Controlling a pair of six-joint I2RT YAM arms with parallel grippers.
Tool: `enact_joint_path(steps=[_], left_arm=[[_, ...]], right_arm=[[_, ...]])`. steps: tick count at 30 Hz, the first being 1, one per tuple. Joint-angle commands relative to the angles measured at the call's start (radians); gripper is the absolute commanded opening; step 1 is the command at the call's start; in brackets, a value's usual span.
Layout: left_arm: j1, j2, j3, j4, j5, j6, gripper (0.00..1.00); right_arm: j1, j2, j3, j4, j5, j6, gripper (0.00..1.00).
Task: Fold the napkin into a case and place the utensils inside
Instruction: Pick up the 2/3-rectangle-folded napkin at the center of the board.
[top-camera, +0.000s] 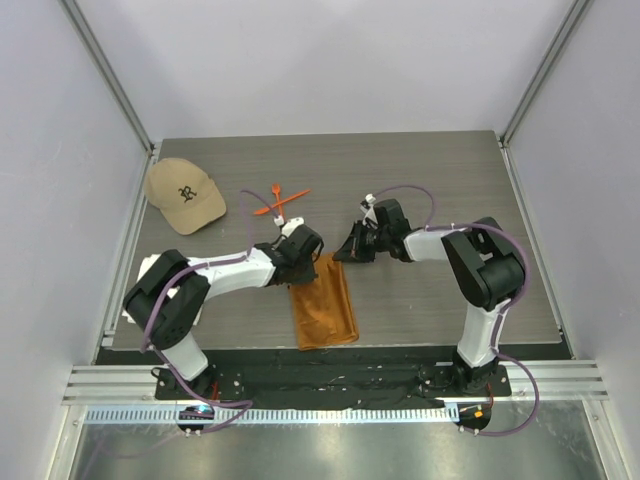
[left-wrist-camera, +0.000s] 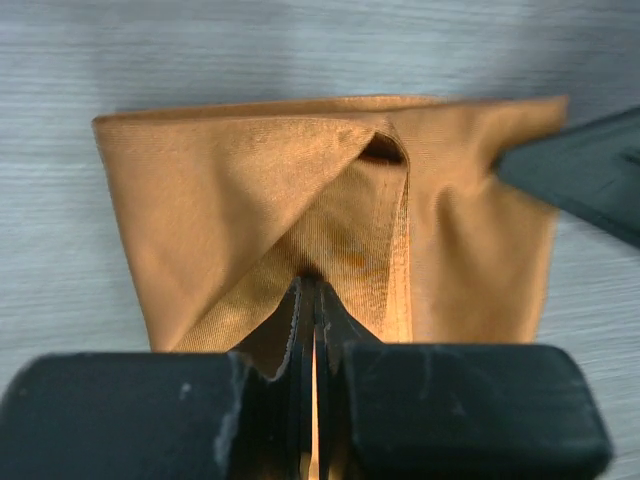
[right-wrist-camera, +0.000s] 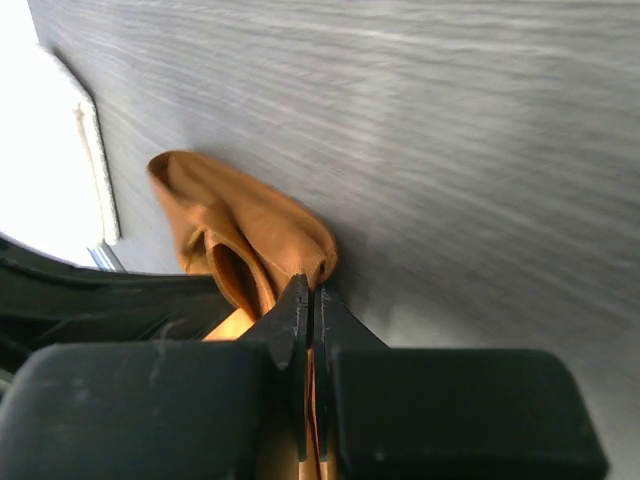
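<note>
Orange weave nipped tight in left gripper (left-wrist-camera: 312, 292), closed on a lifted flap. Same in right gripper (right-wrist-camera: 312, 295), clamped on a bunched corner. Napkin (top-camera: 323, 300) part-folded, a narrow strip on table (top-camera: 430, 180) running from both grippers toward near edge. Judged step: forming the case. Hold both pinches level, draw flap across evenly, press crease flat before letting go. Watch for thin cloth slipping or bunching. Utensils (top-camera: 280, 203) well apart, farther back, near cap (top-camera: 185, 197).

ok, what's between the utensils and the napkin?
Only the left gripper, shut on the far edge of the napkin; otherwise bare tabletop. Shows in the top view.
</note>
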Motion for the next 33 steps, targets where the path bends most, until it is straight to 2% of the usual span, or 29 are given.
enact_joint_path(steps=[1,9,16,23,28,31,33], left_arm=[[-0.016,0.050,-0.022,0.136,0.003,-0.019,0.02],[-0.034,0.050,-0.042,0.169,-0.018,-0.026,0.01],[-0.039,-0.035,-0.054,0.157,-0.021,0.012,0.02],[-0.025,-0.131,-0.005,0.038,-0.006,0.043,0.06],[0.018,-0.070,0.067,-0.021,0.046,0.064,0.05],[0.023,-0.010,0.092,0.022,0.068,0.064,0.05],[0.023,0.021,0.102,0.043,0.080,0.055,0.05]], right_arm=[[0.048,-0.104,0.062,-0.066,0.047,-0.029,0.01],[0.121,-0.123,0.068,-0.016,0.101,0.149,0.01],[0.125,-0.114,0.079,-0.069,0.136,0.106,0.01],[0.124,-0.132,0.074,-0.111,0.159,0.054,0.01],[0.124,-0.138,0.063,-0.106,0.154,0.055,0.01],[0.121,-0.140,0.060,-0.103,0.150,0.051,0.06],[0.115,-0.135,0.057,-0.103,0.139,0.037,0.13]])
